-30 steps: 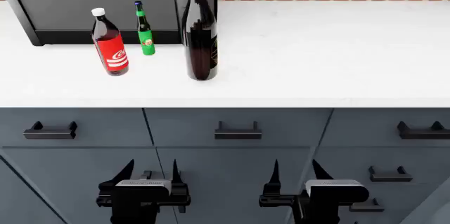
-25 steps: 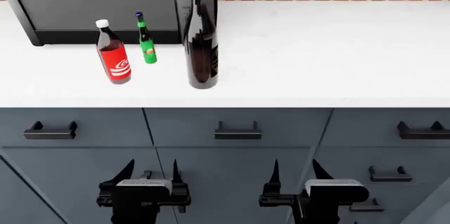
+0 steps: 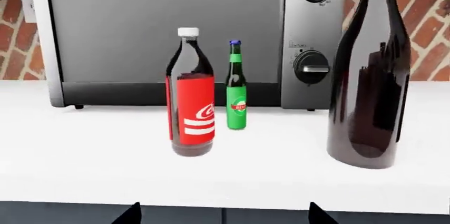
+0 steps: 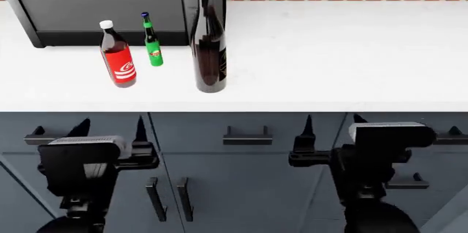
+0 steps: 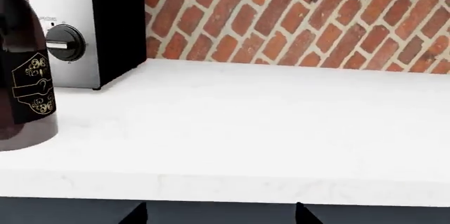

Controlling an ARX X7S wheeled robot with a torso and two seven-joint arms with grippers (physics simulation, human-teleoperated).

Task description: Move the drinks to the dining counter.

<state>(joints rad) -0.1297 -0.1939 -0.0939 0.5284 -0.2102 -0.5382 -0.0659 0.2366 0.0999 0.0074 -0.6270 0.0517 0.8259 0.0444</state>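
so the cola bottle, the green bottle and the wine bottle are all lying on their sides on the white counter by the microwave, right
Not quite. The cola bottle, green bottle and wine bottle are all standing upright, not lying on their sides; the left wrist view shows it plainly. The rest holds: they are on the white counter by the microwave.

The wine bottle looks like dark glossy glass (it mirrors its surroundings), while the cola bottle is clear and shiny with a smooth red label, and the small green bottle has a glossy sheen. The white surface is smooth and matt with faint marbling. Behind it stand a brushed-metal oven and a rough red brick wall.
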